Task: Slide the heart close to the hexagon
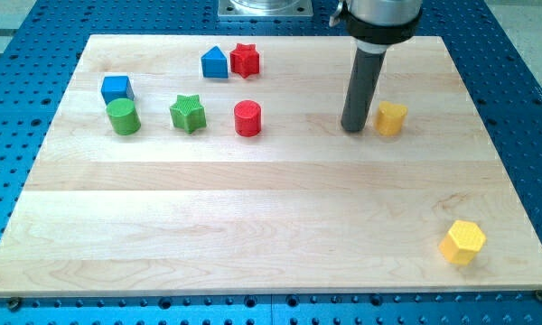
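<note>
A yellow heart [391, 117] lies on the wooden board at the view's upper right. A yellow hexagon [462, 241] lies near the board's lower right corner, far below the heart. My rod comes down from the view's top and my tip [354, 127] rests on the board just left of the heart, almost touching it.
At the upper left of the wooden board [253, 226] stand a blue cube [116, 88], a green cylinder [123, 116], a green star [188, 114], a red cylinder [247, 118], a blue triangular block [214, 63] and a red star [245, 60].
</note>
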Motion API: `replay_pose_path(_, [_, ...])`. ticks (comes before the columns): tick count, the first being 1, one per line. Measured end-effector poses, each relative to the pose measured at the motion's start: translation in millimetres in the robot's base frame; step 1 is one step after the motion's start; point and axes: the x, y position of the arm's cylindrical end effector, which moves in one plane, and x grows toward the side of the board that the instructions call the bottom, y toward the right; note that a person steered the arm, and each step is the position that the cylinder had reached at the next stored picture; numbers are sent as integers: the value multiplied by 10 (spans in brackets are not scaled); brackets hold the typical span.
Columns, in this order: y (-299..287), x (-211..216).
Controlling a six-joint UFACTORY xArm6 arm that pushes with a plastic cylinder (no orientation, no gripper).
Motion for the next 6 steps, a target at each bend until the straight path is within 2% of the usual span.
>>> replay_pose_path(1, [216,-400])
replay_pose_path(3, [1021,798])
replay_pose_path(4, [1141,1071])
replay_pose_path(5, [1128,1052])
replay_pose_path(6, [917,818])
